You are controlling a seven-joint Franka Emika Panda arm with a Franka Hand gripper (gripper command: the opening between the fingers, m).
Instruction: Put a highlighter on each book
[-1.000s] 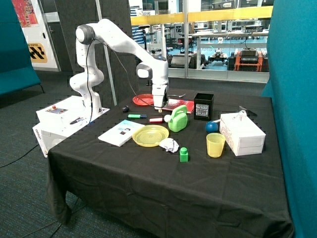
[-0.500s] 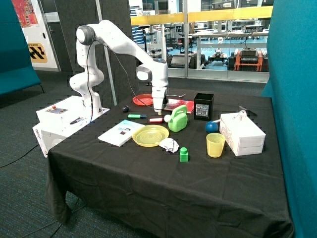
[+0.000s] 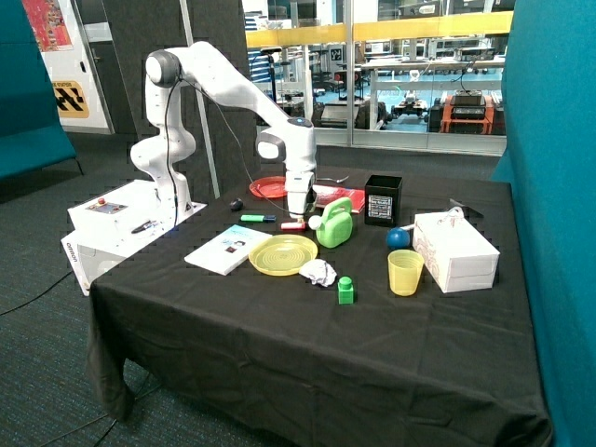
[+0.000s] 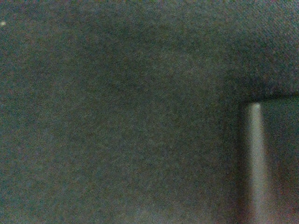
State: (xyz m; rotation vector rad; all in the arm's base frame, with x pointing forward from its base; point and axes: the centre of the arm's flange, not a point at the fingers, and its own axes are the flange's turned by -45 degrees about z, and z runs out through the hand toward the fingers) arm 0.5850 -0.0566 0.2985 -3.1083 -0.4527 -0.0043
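Observation:
The white book (image 3: 226, 250) with a light-blue patch lies near the table's front left edge, with nothing on it. The red book (image 3: 337, 196) lies further back, partly hidden behind the green watering can (image 3: 335, 222) and my arm. A green highlighter (image 3: 258, 219) and a red highlighter (image 3: 293, 225) lie on the black cloth between the books. My gripper (image 3: 297, 215) points straight down, just above the red highlighter. The wrist view shows dark cloth (image 4: 121, 116) close up and a pale, blurred edge at the right.
A red plate (image 3: 268, 187) sits behind my gripper. A yellow plate (image 3: 282, 253), crumpled paper (image 3: 318, 272), green block (image 3: 345, 290), yellow cup (image 3: 405, 272), blue ball (image 3: 398, 237), black box (image 3: 383, 199) and white box (image 3: 454, 251) crowd the table's middle and right.
My gripper has come down and slightly forward, from near the red plate's edge to just above the red highlighter. Nothing on the table has moved.

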